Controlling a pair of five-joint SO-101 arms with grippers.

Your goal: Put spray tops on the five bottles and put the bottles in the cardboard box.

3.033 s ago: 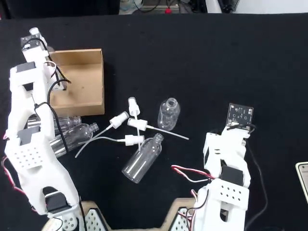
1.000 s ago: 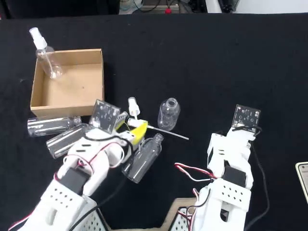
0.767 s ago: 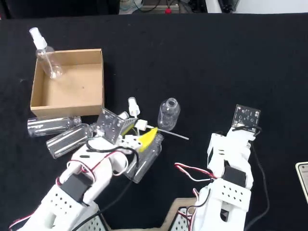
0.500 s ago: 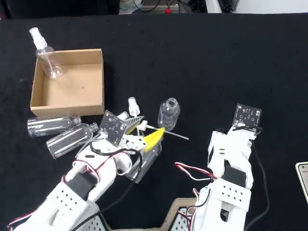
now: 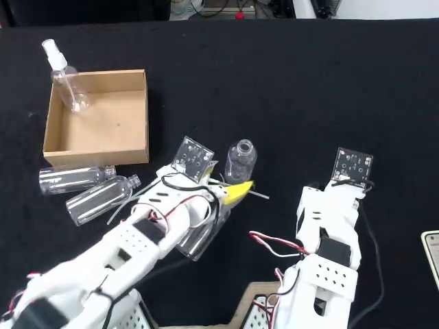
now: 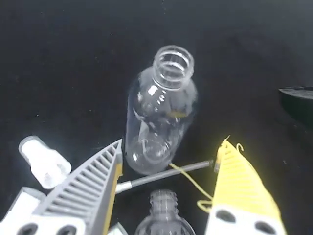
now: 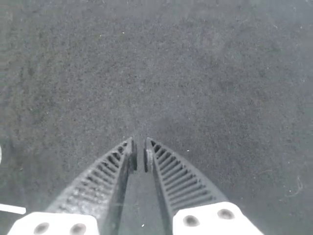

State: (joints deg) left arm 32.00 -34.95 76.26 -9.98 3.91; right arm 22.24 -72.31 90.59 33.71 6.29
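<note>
In the left wrist view my left gripper (image 6: 171, 144) is open, its grey and yellow fingers on either side of the base of a clear uncapped bottle (image 6: 161, 115). A spray top's thin tube (image 6: 166, 175) lies across between the fingers, and a second bottle's neck (image 6: 164, 205) sits just in front of it. A white spray head (image 6: 41, 161) lies beside the grey finger. From above, the left gripper (image 5: 233, 185) sits just in front of that bottle (image 5: 240, 157). The cardboard box (image 5: 140, 113) holds one capped bottle (image 5: 65, 86). My right gripper (image 7: 139, 147) is shut over bare black cloth.
Two uncapped bottles (image 5: 75, 177) (image 5: 99, 200) lie on their sides in front of the box. Another bottle (image 5: 195, 240) lies under the left arm. The right arm (image 5: 328, 219) stands at the front right. A pale flat object (image 5: 432, 253) sits at the table's right edge.
The left arm has come away from the box, leaving the capped bottle in it, and has swung right across the spray tops to the uncapped bottle. The right arm has hardly moved.
</note>
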